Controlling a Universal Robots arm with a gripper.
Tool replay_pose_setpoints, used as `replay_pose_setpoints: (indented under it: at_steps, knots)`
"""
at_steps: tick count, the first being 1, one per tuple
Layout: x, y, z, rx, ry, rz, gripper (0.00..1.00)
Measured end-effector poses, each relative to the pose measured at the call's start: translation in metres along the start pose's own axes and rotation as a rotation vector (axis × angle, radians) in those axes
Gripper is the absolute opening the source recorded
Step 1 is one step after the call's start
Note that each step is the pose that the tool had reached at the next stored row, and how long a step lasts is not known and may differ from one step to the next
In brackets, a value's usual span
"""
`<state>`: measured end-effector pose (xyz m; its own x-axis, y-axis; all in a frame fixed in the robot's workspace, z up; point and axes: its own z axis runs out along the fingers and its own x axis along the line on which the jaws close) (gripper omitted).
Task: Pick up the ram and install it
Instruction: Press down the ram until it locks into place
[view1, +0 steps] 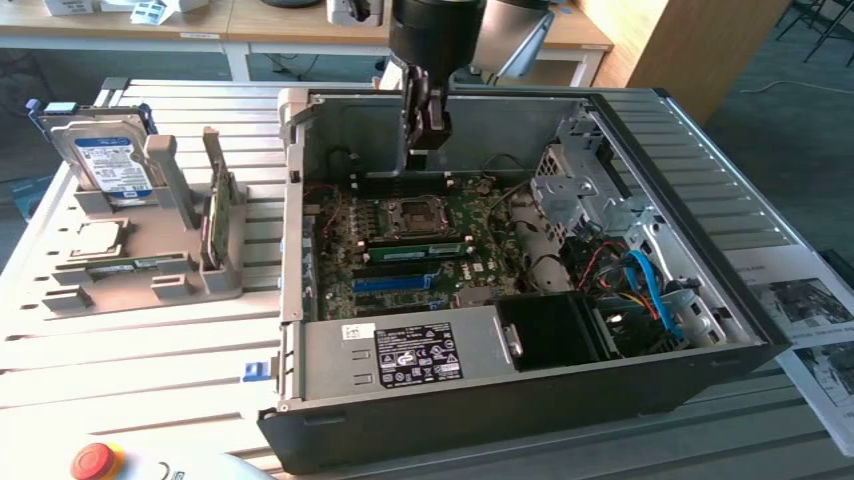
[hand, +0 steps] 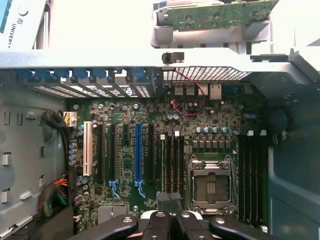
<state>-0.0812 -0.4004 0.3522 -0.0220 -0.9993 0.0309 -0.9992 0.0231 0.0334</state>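
In the exterior view, the gripper (view1: 427, 150) is seen about level with the case's top rim, over the back of the motherboard (view1: 441, 255). The ram (view1: 216, 210) is seen standing on edge in the grey rack (view1: 147, 280), well to the exterior view's left of the case, its long side running toward the case's front.

In the wrist view, the fingers (hand: 157, 222) are seen pressed together with nothing between them, just beside the socket (hand: 211, 187). A green stick (hand: 220, 12) is seen in the rack beyond the case wall.

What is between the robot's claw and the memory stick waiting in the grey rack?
The computer case's side wall: the gripper hangs over the motherboard inside, and the stick stands in the rack outside.
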Motion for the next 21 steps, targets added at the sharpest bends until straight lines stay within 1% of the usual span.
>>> replay_pose_setpoints:
  at_steps: [5, 6, 7, 8, 9, 13, 16, 21]
  knots:
    - [0.000, -0.0001, -0.0001, -0.0001, 0.0002, 0.000, 0.11]
    - [0.001, -0.0059, -0.0003, -0.0002, 0.0002, 0.000, 0.11]
    - [0.003, -0.0137, -0.0005, -0.0012, 0.0001, 0.000, 0.11]
    - [0.005, -0.0233, -0.0008, -0.0033, 0.0002, 0.000, 0.11]
    - [0.006, -0.0291, -0.0010, -0.0046, 0.0003, 0.000, 0.11]
    - [0.007, -0.0373, -0.0012, -0.0070, 0.0003, 0.000, 0.11]
    - [0.008, -0.0424, -0.0014, -0.0092, 0.0003, 0.000, 0.11]
    - [0.008, -0.0430, -0.0015, -0.0097, 0.0004, 0.000, 0.11]
